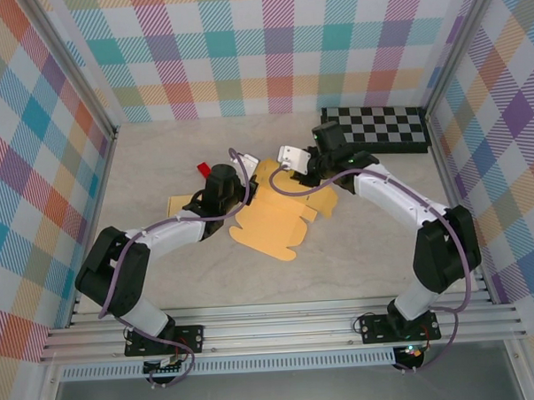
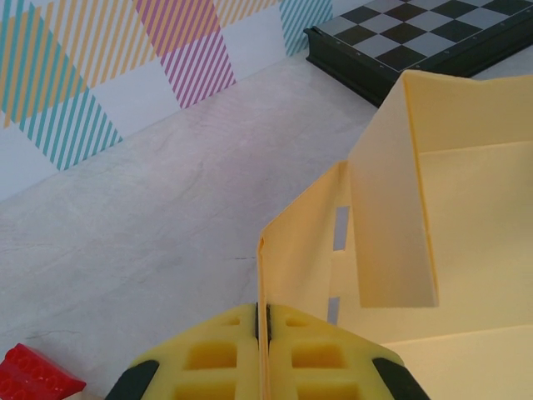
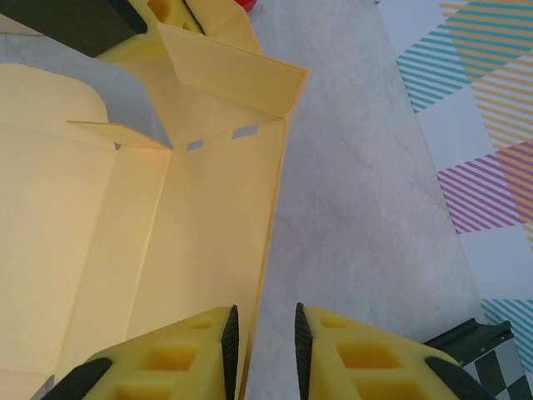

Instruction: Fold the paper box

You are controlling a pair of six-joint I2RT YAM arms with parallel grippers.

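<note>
- Pinching an upright flap of the matte yellow paper box [image 2: 466,233]: left gripper [image 2: 262,325], pads clamped.
- Narrow gap on right gripper [image 3: 263,325], straddling a creased wall edge.
- Box sits mid-frame in top view.

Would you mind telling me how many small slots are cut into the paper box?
2. Both lie on the paper box crease below the raised flap: the first slot and the second slot beside it. Folded panels may hide more.
</note>
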